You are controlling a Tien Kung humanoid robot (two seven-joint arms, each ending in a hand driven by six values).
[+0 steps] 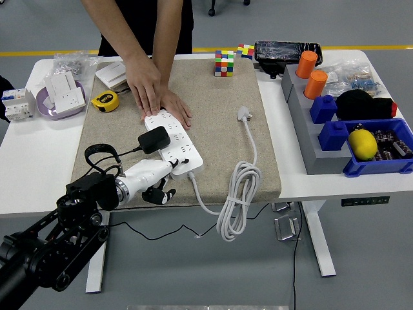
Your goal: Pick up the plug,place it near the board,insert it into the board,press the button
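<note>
A white power strip point(175, 141) lies slantwise on the beige mat point(213, 97). A black plug point(153, 139) with a black cable sits in one of its sockets near the middle. My left hand point(161, 181) is at the strip's near end: its white forefinger point(164, 168) points out and touches the strip's top at the button, while the dark fingers point(159, 194) below are curled and hold nothing. A person's two hands point(155, 97) press flat on the strip's far end. My right arm is out of sight.
The strip's own white cable point(235, 194) coils over the mat's front edge and ends in a white plug point(243, 113). A yellow tape measure point(103, 101), a purple bowl point(61, 106), cube puzzles point(223, 63) and blue bins point(377, 152) with a grey rack stand around.
</note>
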